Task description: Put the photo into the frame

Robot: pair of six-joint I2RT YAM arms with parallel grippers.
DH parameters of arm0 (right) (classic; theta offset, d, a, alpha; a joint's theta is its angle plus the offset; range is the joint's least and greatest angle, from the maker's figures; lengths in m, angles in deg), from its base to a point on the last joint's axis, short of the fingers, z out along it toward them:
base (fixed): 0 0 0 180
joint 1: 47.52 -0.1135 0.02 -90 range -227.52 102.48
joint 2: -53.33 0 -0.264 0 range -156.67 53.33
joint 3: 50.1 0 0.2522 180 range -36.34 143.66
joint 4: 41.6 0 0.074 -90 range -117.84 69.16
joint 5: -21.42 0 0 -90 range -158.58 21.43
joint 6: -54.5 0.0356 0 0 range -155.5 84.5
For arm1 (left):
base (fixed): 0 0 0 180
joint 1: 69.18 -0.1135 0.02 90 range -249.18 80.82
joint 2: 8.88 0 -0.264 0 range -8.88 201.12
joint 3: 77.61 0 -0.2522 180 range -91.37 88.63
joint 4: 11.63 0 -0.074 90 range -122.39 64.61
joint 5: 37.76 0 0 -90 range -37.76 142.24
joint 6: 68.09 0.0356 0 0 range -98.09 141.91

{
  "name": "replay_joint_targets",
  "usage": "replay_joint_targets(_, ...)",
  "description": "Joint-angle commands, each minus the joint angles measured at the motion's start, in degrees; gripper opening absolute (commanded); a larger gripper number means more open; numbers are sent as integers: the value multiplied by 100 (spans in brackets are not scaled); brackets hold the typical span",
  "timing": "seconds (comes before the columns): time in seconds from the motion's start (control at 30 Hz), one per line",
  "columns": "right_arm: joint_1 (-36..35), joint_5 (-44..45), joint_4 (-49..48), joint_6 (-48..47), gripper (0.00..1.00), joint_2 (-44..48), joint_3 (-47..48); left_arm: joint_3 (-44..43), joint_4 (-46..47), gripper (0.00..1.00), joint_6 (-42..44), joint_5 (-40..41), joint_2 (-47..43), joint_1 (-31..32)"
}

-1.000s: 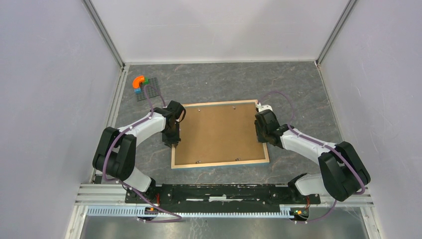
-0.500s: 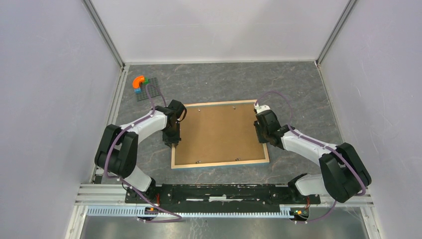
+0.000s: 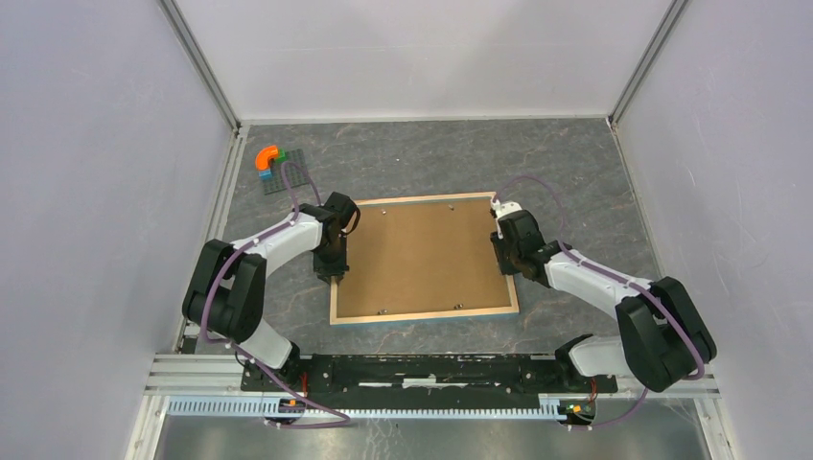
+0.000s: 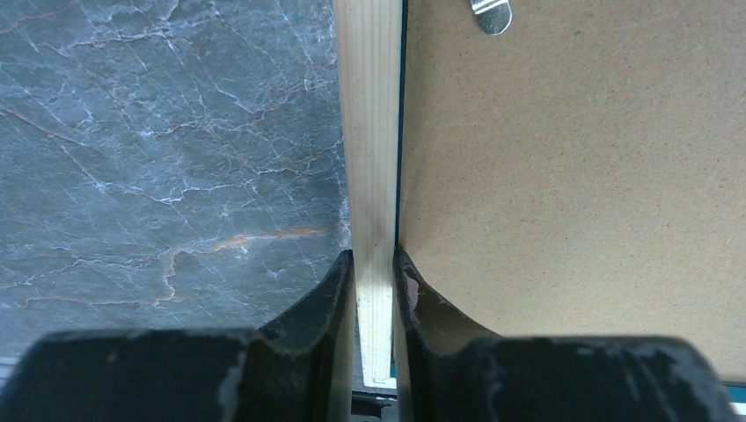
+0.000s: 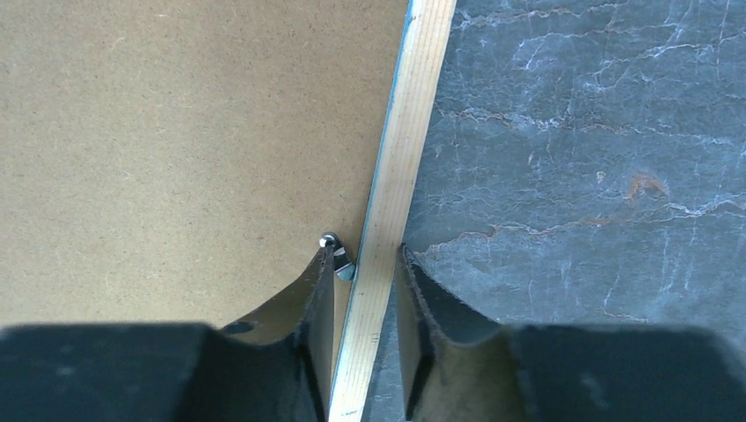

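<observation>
Your left tool (image 4: 374,261) clamps the frame's (image 3: 422,312) left rail. Your right tool (image 5: 368,255) straddles its right rail, grip unclear. Lift unevenly and the frame could twist loose.

Frame (image 4: 369,132) mostly offscreen (wrist views)

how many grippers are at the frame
2: the left gripper pinches the frame on its left side; the right gripper straddles its right side.

The grey marbled table (image 3: 575,172) carries the frame (image 3: 422,313), back up, and a toy brick plate (image 3: 288,176).
</observation>
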Motion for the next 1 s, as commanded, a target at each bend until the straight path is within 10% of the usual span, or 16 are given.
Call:
replay_joint_targets(0.0, 144, -361, -109, -217, 19, -108, -313, -7, 116, 5, -87, 402, -29, 8)
replay_joint_targets(0.17, 154, -709, -377, -324, 0, -47, -531, -94, 121, 5, -74, 250, 82, 0)
replay_joint_targets(0.67, 88, -794, -205, -527, 0, 219, -635, -758, -33, 3, 53, 344, 676, -55)
replay_joint_targets(0.87, 127, -1038, -117, -112, 49, 660, -571, -652, 47, 2, 85, 451, 618, -69)
replay_joint_targets(0.97, 157, -1022, -156, -77, 53, 598, -542, -626, 50, 2, 104, 454, 612, -63)
